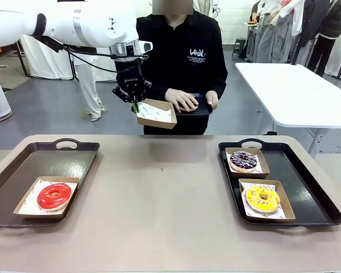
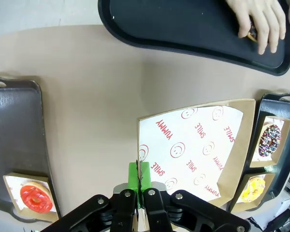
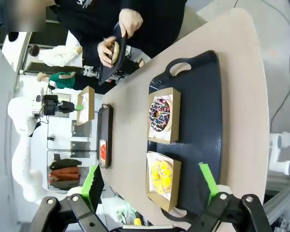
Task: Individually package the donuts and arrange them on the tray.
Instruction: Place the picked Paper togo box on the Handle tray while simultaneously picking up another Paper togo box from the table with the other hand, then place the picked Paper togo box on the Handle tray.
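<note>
Red donut [image 1: 54,195] boxed on left tray [image 1: 23,165], left gripper [image 1: 135,106] raised above counter [image 1: 159,193], jaws pinching paper-lined empty box [image 1: 155,113], person's hand [image 1: 182,100] on brown donut [image 3: 114,51], purple donut [image 1: 243,161] and yellow donut [image 1: 262,198] boxed on right tray [image 1: 307,187], right gripper [image 3: 150,186] jaws spread.

A tan table [image 1: 159,199] spans the lower frame of the front view, a dark tray [image 1: 23,170] at lower left and another dark tray [image 1: 307,187] at lower right. A white table [image 1: 295,91] stands at upper right on grey floor [image 1: 45,108].
</note>
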Controlling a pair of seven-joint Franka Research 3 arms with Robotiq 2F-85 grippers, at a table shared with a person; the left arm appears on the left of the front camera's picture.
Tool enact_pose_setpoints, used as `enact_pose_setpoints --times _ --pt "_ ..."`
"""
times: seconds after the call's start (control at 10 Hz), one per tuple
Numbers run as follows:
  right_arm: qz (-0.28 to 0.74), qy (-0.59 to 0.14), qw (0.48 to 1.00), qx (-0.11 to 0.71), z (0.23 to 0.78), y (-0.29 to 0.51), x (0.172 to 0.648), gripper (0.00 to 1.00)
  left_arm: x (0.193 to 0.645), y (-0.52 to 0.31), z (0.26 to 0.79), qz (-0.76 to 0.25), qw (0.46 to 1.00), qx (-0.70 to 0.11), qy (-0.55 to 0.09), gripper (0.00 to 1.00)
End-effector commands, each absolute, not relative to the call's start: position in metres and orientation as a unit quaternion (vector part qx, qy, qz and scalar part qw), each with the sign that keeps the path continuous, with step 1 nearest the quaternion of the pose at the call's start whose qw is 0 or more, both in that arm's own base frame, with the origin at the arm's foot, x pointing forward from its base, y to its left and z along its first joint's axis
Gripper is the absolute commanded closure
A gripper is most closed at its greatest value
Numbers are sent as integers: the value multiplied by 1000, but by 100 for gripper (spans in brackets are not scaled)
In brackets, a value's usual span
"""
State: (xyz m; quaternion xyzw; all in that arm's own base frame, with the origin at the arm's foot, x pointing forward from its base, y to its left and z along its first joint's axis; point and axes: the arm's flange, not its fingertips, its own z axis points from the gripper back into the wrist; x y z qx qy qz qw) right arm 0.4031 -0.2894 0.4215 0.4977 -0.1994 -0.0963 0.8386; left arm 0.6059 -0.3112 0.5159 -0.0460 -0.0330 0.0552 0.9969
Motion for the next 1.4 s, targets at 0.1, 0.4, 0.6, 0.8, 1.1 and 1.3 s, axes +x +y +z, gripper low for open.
enact_pose_setpoints --times 0.1,0.4,0.6,0.8,1.1,1.3 --pt "-103 -194 829 514 406 -291 389 0 606 -311 516 55 997 -46 -33 100" --pt "-102 -182 838 504 404 -290 368 0 606 -311 516 55 997 -46 -33 100" --pt "-112 -180 837 505 403 -293 381 0 606 -311 516 55 997 -46 -33 100" --pt "-112 -180 837 505 403 -293 381 0 606 -311 516 55 997 -46 -33 100" --pt "-112 -180 837 505 403 -293 381 0 606 -311 516 55 997 -46 -33 100" --pt "-112 -180 837 505 403 -293 381 0 606 -311 516 55 997 -46 -33 100"
